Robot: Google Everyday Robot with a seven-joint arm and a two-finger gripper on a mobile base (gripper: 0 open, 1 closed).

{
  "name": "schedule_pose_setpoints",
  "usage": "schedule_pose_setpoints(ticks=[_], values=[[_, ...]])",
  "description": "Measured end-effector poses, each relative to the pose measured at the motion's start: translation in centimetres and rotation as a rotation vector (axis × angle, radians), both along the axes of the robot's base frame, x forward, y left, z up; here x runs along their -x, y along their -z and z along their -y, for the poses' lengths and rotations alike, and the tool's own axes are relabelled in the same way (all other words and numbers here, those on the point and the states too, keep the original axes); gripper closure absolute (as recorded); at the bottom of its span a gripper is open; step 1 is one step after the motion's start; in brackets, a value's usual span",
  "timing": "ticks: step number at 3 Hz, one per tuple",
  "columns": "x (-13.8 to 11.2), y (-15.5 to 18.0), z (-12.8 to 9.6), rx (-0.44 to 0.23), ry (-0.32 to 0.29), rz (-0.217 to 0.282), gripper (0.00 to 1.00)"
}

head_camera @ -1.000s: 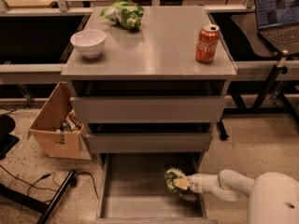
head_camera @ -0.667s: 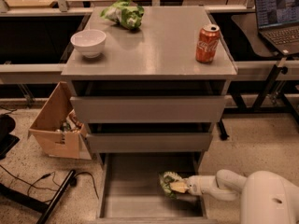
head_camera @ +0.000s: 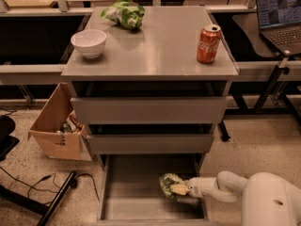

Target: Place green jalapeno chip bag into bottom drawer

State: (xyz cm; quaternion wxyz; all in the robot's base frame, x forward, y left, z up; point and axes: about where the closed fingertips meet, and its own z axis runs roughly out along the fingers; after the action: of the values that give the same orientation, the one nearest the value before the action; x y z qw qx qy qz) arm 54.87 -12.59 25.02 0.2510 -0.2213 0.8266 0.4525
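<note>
Nearest, tool (head_camera: 184,189) over bottom drawer (head_camera: 131,204), right side, opening to let go of chip bag (head_camera: 169,184) at right edge; bag within drawer walls (resting or raised, cannot tell). Farther, table (head_camera: 155,55): bowl (head_camera: 89,42) left, can (head_camera: 208,44) right, pale bag (head_camera: 124,13) at back.
</note>
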Motion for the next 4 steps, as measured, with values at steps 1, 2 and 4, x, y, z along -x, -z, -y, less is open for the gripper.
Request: schedule_pose_setpoints(ticks=[1,2,4], values=[[0.0,0.0,0.0,0.000,0.000,0.000,0.39],[0.0,0.0,0.0,0.000,0.000,0.000,0.15],[0.1,-1.5,-0.3,-0.009,-0.036,0.002,0.00]])
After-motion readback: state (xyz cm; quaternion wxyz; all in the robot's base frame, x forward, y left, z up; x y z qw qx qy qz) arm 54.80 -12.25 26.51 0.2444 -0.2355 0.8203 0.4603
